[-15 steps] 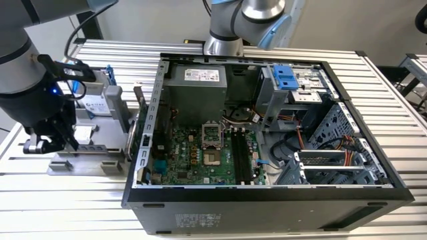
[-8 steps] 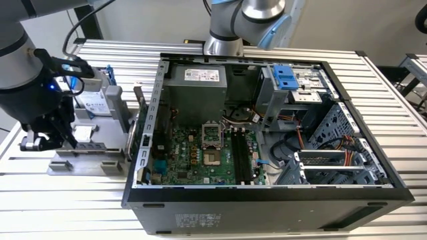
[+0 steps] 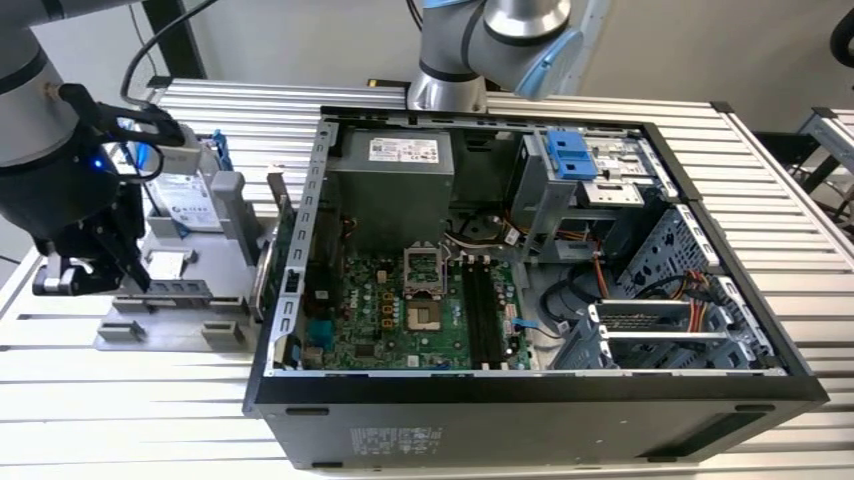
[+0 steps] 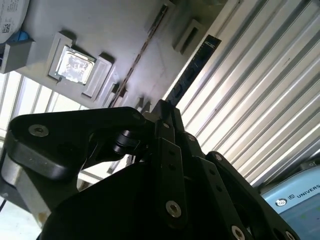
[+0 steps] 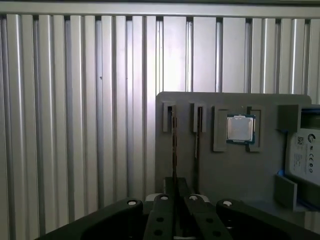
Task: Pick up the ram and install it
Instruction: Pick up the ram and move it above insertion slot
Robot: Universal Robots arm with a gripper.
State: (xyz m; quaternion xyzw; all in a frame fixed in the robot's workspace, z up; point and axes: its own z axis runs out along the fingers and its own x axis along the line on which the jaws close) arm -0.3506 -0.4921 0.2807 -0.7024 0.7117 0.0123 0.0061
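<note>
Over the tray [image 3: 127,332], at nine o'clock from the case [image 3: 534,415] in the exterior view, the gripper [image 5: 174,187] pinches the ram [image 5: 174,145]. A processor [image 5: 240,129] sits nearby.

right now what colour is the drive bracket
The drive bracket is light blue; exterior view shows it best.

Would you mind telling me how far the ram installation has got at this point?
Nothing looks finished yet: the black motherboard slots in the open case look empty. In hand: the tool holds the ram, lifted clear of the grey holder beside the case. Left: the whole install.
</note>
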